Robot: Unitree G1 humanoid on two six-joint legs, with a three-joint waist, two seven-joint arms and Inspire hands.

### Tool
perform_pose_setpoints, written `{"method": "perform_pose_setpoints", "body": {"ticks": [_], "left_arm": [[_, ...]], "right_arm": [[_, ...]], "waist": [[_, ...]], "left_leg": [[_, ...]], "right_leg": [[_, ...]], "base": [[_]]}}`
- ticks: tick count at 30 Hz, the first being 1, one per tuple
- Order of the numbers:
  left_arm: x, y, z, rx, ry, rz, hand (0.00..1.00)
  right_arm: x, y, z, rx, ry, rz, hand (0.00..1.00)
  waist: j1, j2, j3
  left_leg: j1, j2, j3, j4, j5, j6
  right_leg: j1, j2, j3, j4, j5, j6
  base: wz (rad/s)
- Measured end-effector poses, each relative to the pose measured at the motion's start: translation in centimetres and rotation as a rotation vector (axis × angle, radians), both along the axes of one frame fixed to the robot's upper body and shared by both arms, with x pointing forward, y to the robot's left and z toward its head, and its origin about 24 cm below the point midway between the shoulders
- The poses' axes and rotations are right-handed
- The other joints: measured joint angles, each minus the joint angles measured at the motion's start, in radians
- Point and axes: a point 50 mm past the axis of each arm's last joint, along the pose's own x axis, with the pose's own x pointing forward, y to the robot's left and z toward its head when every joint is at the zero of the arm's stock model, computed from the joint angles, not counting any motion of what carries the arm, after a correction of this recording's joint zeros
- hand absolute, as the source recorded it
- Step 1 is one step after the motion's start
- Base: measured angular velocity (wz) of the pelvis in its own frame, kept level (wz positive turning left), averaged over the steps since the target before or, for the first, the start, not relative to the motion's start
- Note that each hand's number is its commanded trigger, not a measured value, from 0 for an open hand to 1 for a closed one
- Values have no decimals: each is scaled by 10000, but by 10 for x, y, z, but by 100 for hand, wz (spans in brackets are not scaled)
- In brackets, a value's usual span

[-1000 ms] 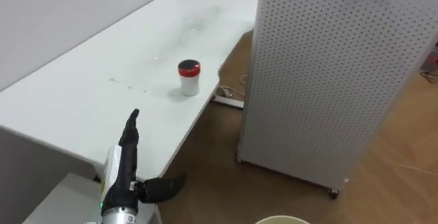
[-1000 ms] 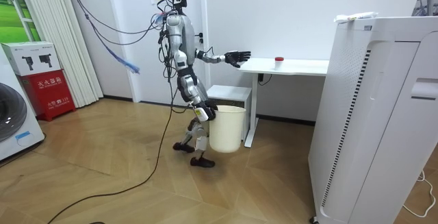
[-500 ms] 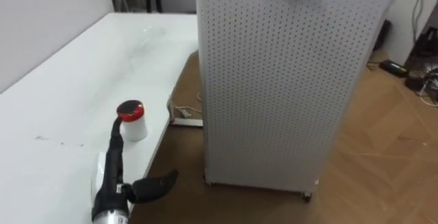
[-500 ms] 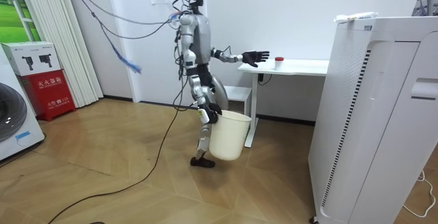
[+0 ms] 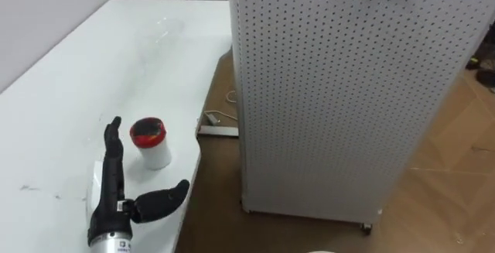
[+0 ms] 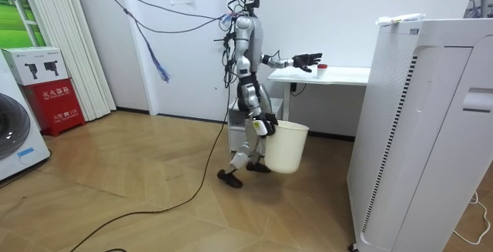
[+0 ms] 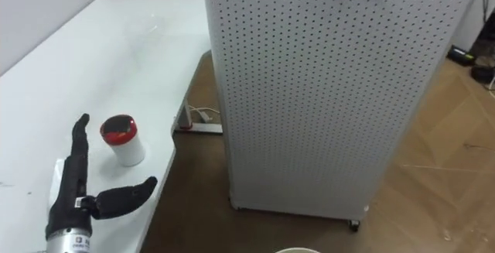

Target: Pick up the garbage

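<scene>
Small white cylindrical tub with a round red lid, upright near the smooth white counter's edge.
Left robot hand reaches just beside it, fingers straight, thumb spread; right robot hand carries a round cream plastic bucket, grip unreadable.

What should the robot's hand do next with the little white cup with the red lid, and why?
Probably slide the left hand a little right and curl round the small white red-lidded cup. The hand is open over the white table, fingers straight beside the cup, not yet gripping.
</scene>
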Motion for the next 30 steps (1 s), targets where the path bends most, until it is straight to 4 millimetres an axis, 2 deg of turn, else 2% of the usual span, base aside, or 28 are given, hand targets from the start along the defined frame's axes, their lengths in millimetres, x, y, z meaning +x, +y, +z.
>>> {"method": "perform_pose_setpoints", "body": {"ticks": [1, 2, 4, 5, 6, 7, 8, 10, 13, 17, 23, 27, 30], "left_arm": [[0, 0, 2, 172, -114, 42, 0], [0, 1, 3, 203, -171, 105, 0], [0, 2, 6, 142, -429, 420, 0], [-1, 2, 6, 138, -451, 424, 0], [-2, 2, 5, 135, -458, 450, 0], [-4, 3, 5, 151, -475, 499, 0], [-5, 4, 4, 156, -437, 514, 0], [-11, 4, 4, 360, -512, 500, 0], [-18, 6, 5, 424, -641, 678, 0], [-20, 5, 7, 434, -737, 627, 0], [-22, 4, 4, 411, -580, 538, 0], [-27, 3, -1, 182, -275, 424, 0], [-27, -1, -2, 162, -231, 262, 0]], "right_arm": [[-1, 0, 0, 24, 14, -36, 100], [0, 1, 0, 40, 7, -41, 100], [1, 2, 0, 71, -57, 85, 100], [1, 2, 0, 111, -71, 82, 100], [-4, 3, -1, 143, 37, 42, 100], [-7, 3, -2, 140, 161, -3, 100], [-9, 3, -3, 124, 208, -18, 100], [-12, 1, -4, 26, 427, -37, 100], [-13, -1, -3, -84, 406, 64, 100], [-5, -1, -2, -214, 245, 580, 100], [-4, 9, -3, 28, 201, 1530, 100], [-5, 10, -3, 183, 121, 1637, 100], [-5, 10, -3, 195, 114, 1638, 100]], "waist": [[77, 123, 11], [82, 163, 17], [45, 217, 27], [60, 200, 22], [35, 146, 23], [22, 65, 50], [0, 95, 49], [87, 125, 9], [110, 64, -16], [81, 4, -11], [58, -266, -15], [2, -308, -1], [8, -302, 10]], "left_leg": [[183, 37, -148, -44, -113, 56], [269, 46, -288, -114, -118, 61], [470, 82, -657, -394, -114, 65], [543, 81, -709, -437, -114, 65], [720, 74, -846, -482, -118, 60], [901, 59, -911, -565, -163, -6], [967, 79, -1019, -575, -194, -47], [1182, 287, -1151, -823, -257, -191], [1346, 427, -1224, -1156, -225, -314], [1491, 457, -1275, -1444, -180, -373], [1895, 498, -1278, -1725, -179, -375], [2226, 578, -1251, -1910, -180, -375], [2364, 581, -1237, -2025, -181, -375]], "right_leg": [[-201, -23, -50, 503, 372, 165], [-275, -11, -68, 537, 332, 207], [-926, 10, -41, -255, -111, 187], [-1033, 2, 1, -637, -111, 184], [-1139, 0, 70, -1686, -20, 166], [-1203, 58, 299, -2651, 961, 163], [-1191, 104, 369, -2719, 1306, 125], [-778, 455, 210, -3279, 1457, 7], [-512, 645, 84, -3723, 1505, -64], [-373, 691, 0, -3937, 1511, -75], [65, 762, -43, -4317, 1523, -68], [597, 898, -69, -4957, 1752, -45], [705, 905, -68, -5007, 1761, -43]], "base": [[-4], [0], [12], [29], [30], [35], [26], [13], [8], [2], [0], [-2], [0]]}}
